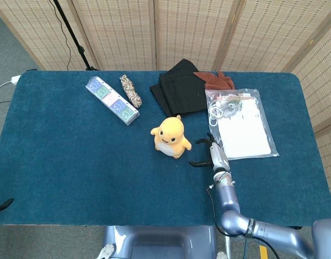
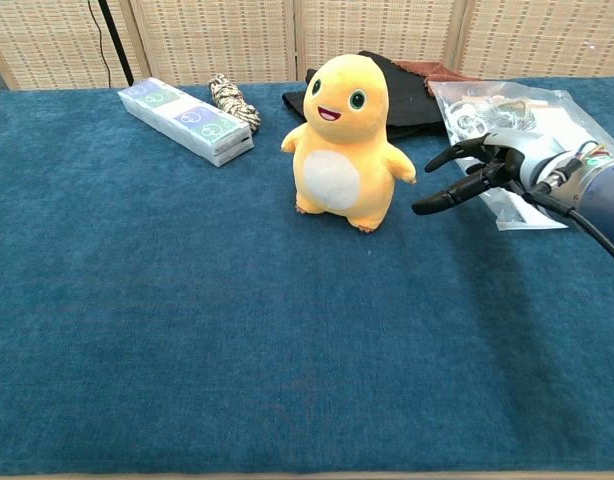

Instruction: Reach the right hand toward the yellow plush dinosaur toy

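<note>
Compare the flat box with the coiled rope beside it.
The flat box is a long rectangular pack with printed pastel panels; the coiled rope is a shorter, rounded, mottled brown-and-white bundle. The box lies nearer the table's front-left, the rope behind it. Both lie untouched, angled alike.
</note>
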